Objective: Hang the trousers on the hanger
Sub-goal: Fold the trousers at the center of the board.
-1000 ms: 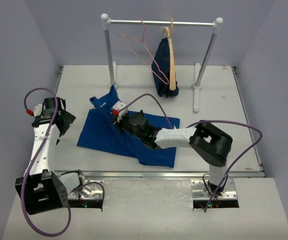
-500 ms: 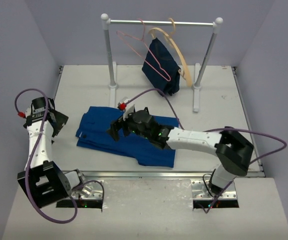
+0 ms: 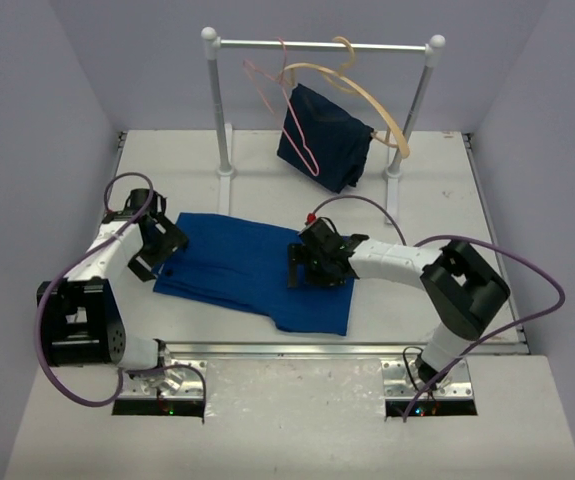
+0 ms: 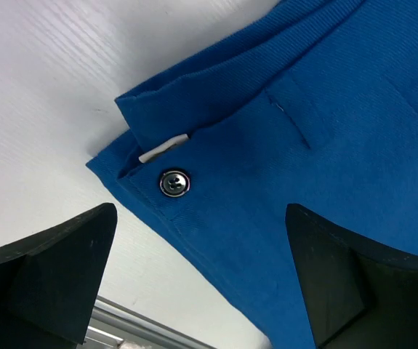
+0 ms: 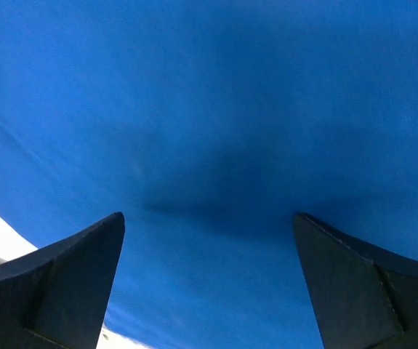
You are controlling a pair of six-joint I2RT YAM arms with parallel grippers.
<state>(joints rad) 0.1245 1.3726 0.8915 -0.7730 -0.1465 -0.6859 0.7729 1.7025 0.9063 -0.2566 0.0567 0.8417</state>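
Note:
The royal-blue trousers (image 3: 237, 262) lie flat across the table's middle. The thin pink hanger (image 3: 285, 110) hangs empty by its hook on the rail at the back. My left gripper (image 3: 163, 252) is open and low over the trousers' left end. In the left wrist view its fingers (image 4: 49, 276) straddle the waistband corner with its button (image 4: 174, 183), holding nothing. My right gripper (image 3: 300, 270) is open and hovers just above the cloth right of the middle. In the right wrist view only blue cloth (image 5: 209, 109) shows between its wide jaws.
A pale wooden hanger (image 3: 367, 100) with a dark navy garment (image 3: 322, 140) hangs tilted on the rail (image 3: 322, 44), right of the pink one. The rack's posts stand at the back. The table's front edge (image 3: 267, 347) lies just beyond the trousers.
My right gripper opened and let go of the trousers, which dropped flat, and it moved right. My left arm swung in to the waistband end. The hangers on the rail have swung.

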